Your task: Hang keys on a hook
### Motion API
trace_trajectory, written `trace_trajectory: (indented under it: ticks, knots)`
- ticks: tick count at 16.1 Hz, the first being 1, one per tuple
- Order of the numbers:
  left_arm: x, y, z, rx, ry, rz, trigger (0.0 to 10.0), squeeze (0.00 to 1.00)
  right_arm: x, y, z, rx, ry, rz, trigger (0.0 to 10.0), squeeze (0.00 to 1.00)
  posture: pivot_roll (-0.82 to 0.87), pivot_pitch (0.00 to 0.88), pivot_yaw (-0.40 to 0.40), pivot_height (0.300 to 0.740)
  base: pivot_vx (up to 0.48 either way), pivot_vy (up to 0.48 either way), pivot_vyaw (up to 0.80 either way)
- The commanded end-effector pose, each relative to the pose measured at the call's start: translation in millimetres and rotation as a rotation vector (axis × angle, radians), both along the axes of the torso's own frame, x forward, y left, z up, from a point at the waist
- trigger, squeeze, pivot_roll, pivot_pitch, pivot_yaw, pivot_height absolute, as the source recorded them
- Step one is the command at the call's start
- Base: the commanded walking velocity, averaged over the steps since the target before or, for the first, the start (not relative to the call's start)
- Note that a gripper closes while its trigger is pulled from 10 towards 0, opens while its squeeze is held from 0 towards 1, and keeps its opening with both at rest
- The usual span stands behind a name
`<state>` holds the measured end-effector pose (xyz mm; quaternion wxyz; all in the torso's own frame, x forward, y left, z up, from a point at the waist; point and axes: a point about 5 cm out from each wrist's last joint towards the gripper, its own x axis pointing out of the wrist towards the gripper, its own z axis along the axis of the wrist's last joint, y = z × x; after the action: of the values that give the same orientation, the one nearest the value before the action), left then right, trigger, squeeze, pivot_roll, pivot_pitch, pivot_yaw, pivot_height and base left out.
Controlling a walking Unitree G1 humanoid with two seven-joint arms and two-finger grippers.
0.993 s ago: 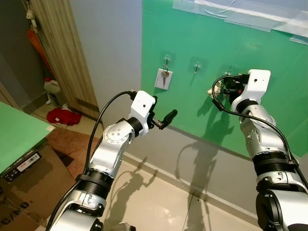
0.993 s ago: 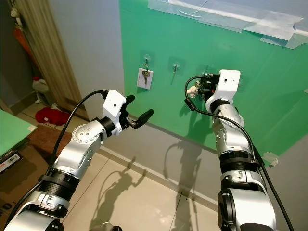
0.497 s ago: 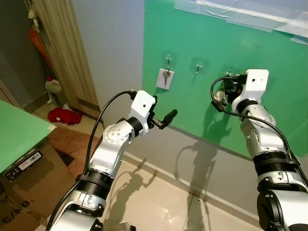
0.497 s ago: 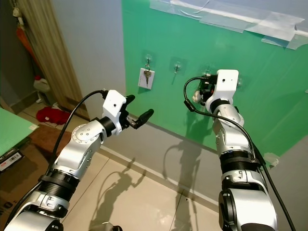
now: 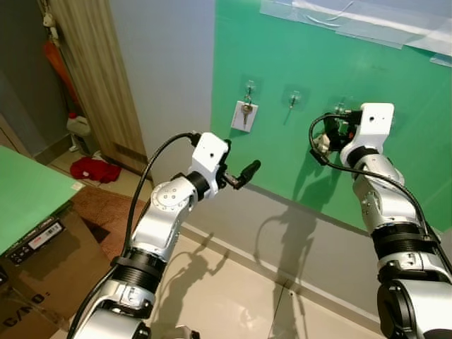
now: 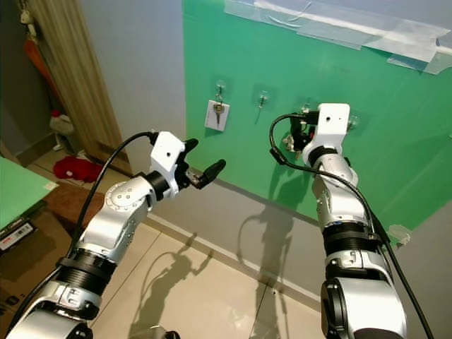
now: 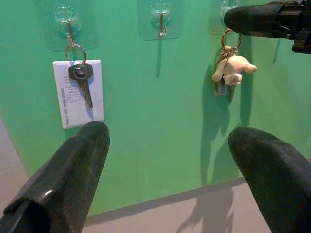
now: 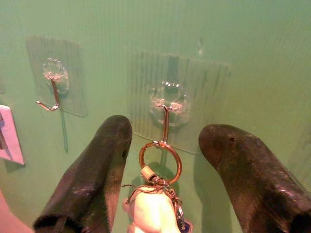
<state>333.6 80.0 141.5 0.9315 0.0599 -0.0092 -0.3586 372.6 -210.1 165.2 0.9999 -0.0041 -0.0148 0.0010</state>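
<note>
Right wrist view: keys [image 8: 158, 206] hung by their ring [image 8: 160, 161] on the hook [image 8: 165, 114], between the right claw [image 8: 167, 167] fingers, untouched. Cream animal charm, brass ring. Claw wide open, empty. Left claw [image 7: 170, 160] open too, well back from wall.

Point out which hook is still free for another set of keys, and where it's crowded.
The middle hook is bare, between the hook with the key and white tag and the one with the cream charm keyring. That last hook is crowded: the right gripper sits open either side of the ring.
</note>
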Motion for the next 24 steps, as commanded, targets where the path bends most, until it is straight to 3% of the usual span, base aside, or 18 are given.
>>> trace_trajectory:
  ticks: [1,2,3,4,5,9,12,13,14,16,17,21,24]
  knots:
    - [-1.9,-3.8,2.3,0.008,-0.009,-0.011,10.0,0.00,-2.6,-13.8,3.7,-0.047,-0.019,-0.063,10.0,1.00,-0.01,0.000,-0.025,0.740,0.000,0.000,0.00]
    - [-1.9,-3.8,2.2,0.008,-0.009,-0.010,10.0,0.00,-3.2,-14.5,4.4,-0.101,-0.026,-0.074,10.0,1.00,-0.01,0.000,-0.027,0.740,0.000,0.000,0.00]
    - [0.0,-1.2,1.6,0.009,-0.009,0.021,10.0,0.00,-7.2,-14.7,10.0,-0.252,-0.086,-0.082,10.0,0.13,-0.01,0.000,-0.026,0.740,0.000,0.000,0.00]
    - [2.9,3.3,2.2,0.009,-0.018,0.067,10.0,0.00,-15.6,-14.1,11.9,-0.354,-0.147,-0.080,10.0,0.00,-0.01,0.000,-0.030,0.740,0.000,0.000,0.00]
    - [3.7,4.3,2.4,0.007,-0.019,0.077,10.0,0.00,-17.5,-14.3,11.0,-0.355,-0.150,-0.081,10.0,0.00,-0.01,0.000,-0.030,0.740,0.000,0.000,0.00]
    - [2.5,13.6,-4.4,-0.052,0.001,0.212,10.0,0.00,-54.8,-29.6,-23.4,-0.302,-0.084,-0.111,10.0,0.00,-0.01,0.000,-0.012,0.740,0.000,0.000,0.00]
    - [-10.3,22.6,-17.5,-0.091,0.041,0.308,10.0,0.00,-80.2,-17.5,-48.6,-0.236,-0.049,-0.086,10.0,0.00,-0.01,0.000,0.003,0.740,0.000,0.000,0.00]
    - [-21.0,28.8,-23.6,-0.089,0.051,0.353,10.0,0.00,-91.1,-7.2,-61.7,-0.173,-0.018,-0.058,10.0,0.00,-0.01,0.000,0.015,0.740,0.000,0.000,0.00]
    - [-41.6,33.6,-28.2,-0.079,0.053,0.373,10.0,0.00,-101.5,6.4,-76.1,-0.057,0.020,-0.025,10.0,0.00,-0.01,0.000,0.027,0.740,0.000,0.000,0.00]
    - [-52.2,40.0,-20.9,-0.099,0.028,0.395,10.0,0.00,-96.8,16.1,-80.7,0.070,0.039,0.001,10.0,0.00,0.00,0.000,0.038,0.740,0.000,0.000,0.00]
    - [-49.6,44.2,-22.3,-0.107,0.042,0.414,10.0,0.00,-94.6,15.0,-81.4,0.098,0.049,-0.014,10.0,0.00,0.01,0.000,0.039,0.740,0.000,0.000,0.00]
    - [-45.8,50.9,-26.0,-0.163,0.080,0.491,10.0,0.00,-88.5,18.0,-73.1,0.130,0.036,-0.003,10.0,0.00,0.00,0.000,0.042,0.740,0.000,0.000,0.00]
    - [-43.3,47.8,-20.7,-0.146,0.071,0.470,10.0,0.00,-83.5,22.7,-70.6,0.126,0.049,0.033,10.0,0.00,-0.02,0.000,0.045,0.740,0.000,0.157,0.00]
